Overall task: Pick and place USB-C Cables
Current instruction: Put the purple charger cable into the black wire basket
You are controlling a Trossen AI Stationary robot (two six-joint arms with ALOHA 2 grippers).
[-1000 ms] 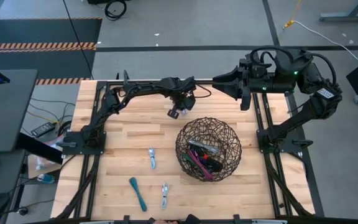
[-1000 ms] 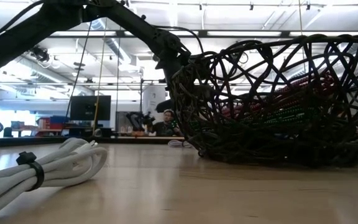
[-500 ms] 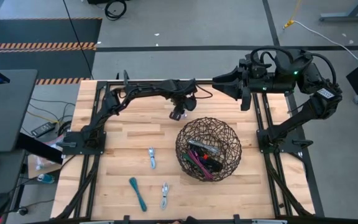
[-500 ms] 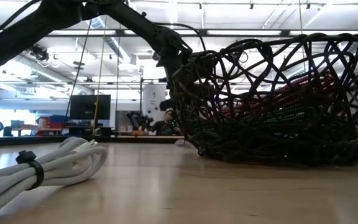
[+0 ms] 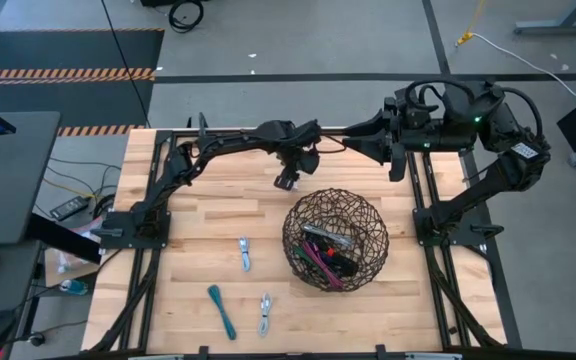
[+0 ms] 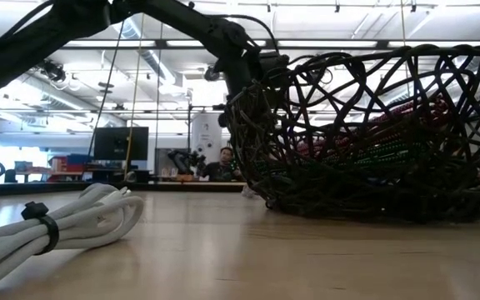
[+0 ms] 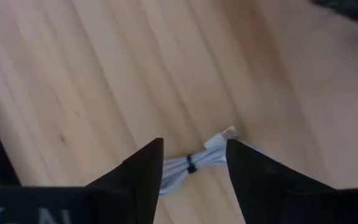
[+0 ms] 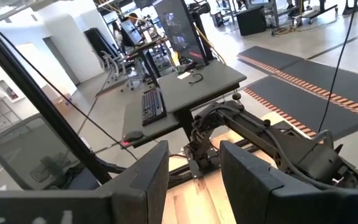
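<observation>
My left gripper [image 7: 194, 149] hangs open above a white USB-C cable bundle [image 7: 194, 165], which lies flat on the wood just beyond the basket's far side [image 5: 286, 182]. Its fingers stand apart over the bundle and touch nothing. The dark wire-mesh basket [image 5: 336, 240] holds maroon, green and black cable bundles. More cables lie on the near part of the table: a grey one [image 5: 245, 253], a teal one [image 5: 222, 311] and a white one [image 5: 265, 313]. My right gripper [image 8: 194, 155] waits open, high over the far right edge [image 5: 360, 137].
The basket [image 6: 373, 133] fills the right of the low view, with a white bundle [image 6: 57, 225] close to that camera. Dark arm frames [image 5: 138, 230] run along both table sides. Bare wood lies between the basket and the left frame. A person sits far back in the room [image 6: 223, 165].
My left gripper has opened and risen off the table at the basket's far side, drifting slightly toward the right edge. The white cable bundle has stayed lying on the wood beneath it. My right arm has kept still.
</observation>
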